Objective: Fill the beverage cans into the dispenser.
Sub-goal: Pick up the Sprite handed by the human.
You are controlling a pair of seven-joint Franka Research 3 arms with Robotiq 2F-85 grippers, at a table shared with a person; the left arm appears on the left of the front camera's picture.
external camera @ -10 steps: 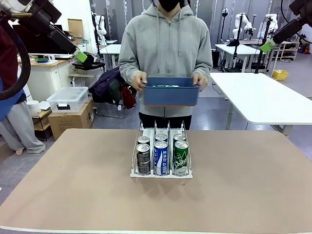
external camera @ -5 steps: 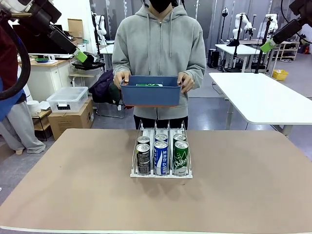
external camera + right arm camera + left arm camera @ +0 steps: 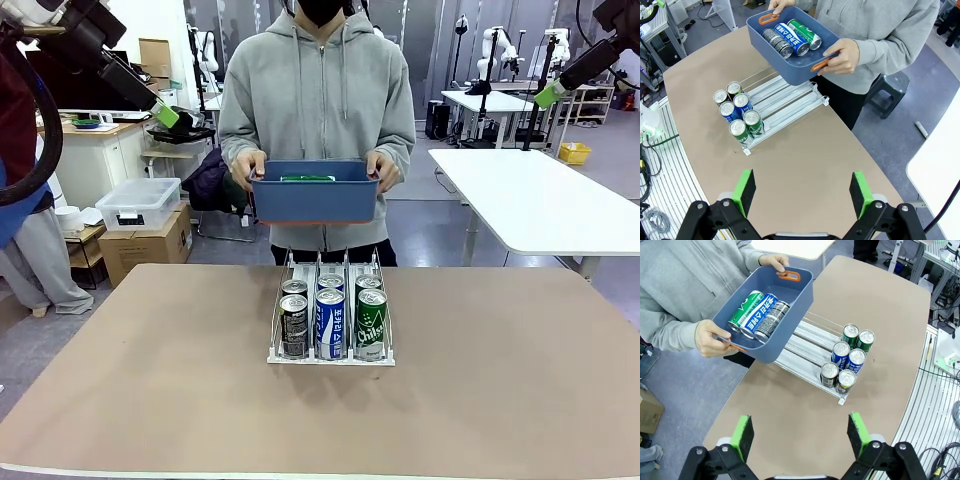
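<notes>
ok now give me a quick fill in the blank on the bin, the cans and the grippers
1. The person holds the blue bin with ___ hands.
2. Inside it lie ___ loose cans.
3. The dispenser has ___ upright cans, two per lane.
4. The left gripper and the right gripper are both ___, high over the table.

Missing words: both; three; six; open

Bare table [image 3: 150, 380] all round the dispenser [image 3: 805, 345] — blue bin [image 3: 315, 200] over its far end
</notes>
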